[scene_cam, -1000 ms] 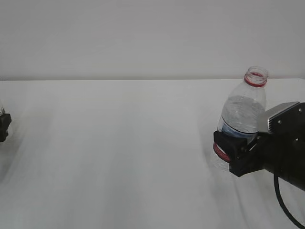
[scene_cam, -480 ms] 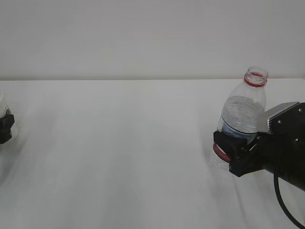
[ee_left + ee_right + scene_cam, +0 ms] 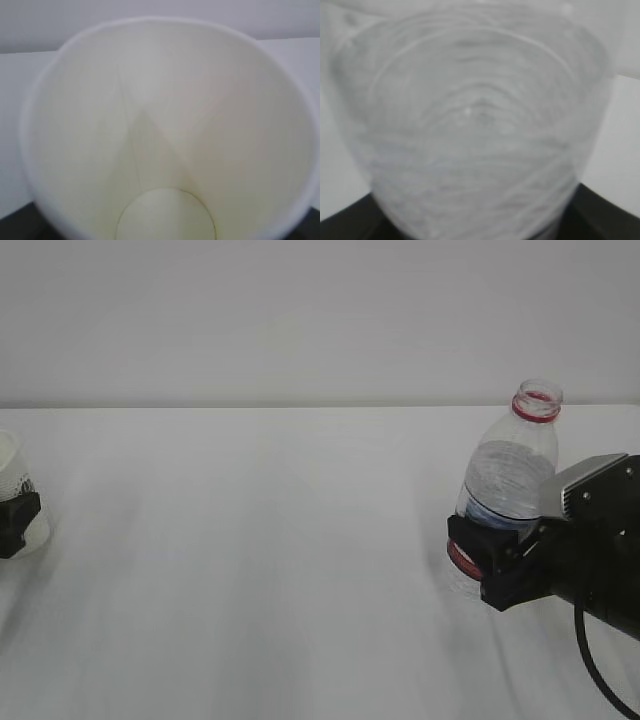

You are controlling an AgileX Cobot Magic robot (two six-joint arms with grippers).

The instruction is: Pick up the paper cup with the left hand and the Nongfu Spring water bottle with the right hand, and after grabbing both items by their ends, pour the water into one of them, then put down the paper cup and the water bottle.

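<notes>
Standing beside the table (image 3: 260, 570), I see the right hand (image 3: 490, 560) closed around the lower part of the Nongfu Spring water bottle (image 3: 510, 480), at the red band of its label. The bottle is upright, has no cap, and sits at the right side of the table. The water (image 3: 508, 475) seems to fill it up to the shoulder, though the ribbed plastic makes the level hard to read. From the right wrist view the bottle fills almost everything, blurred.

At the far left edge of the exterior view the left hand (image 3: 12, 525) holds the paper cup (image 3: 18, 502) near its base; only one black finger (image 3: 14, 522) shows there. In the left wrist view I look straight into the cup (image 3: 165, 140), and it looks empty and dry. The fingers seem to sit on its wall, but I cannot tell how firm the grip is.

In my judgement both things are now taken and the step is bringing them together for pouring. To do it well, the cup should stay level with its mouth up, and it should not be squeezed, because thin paper folds easily. The bottle should tilt slowly, its open neck above the cup rim.

Between the two hands the table is bare and wide. The cup is nearly out of frame at the left; the right arm's cable (image 3: 600, 670) hangs close to the right border.
</notes>
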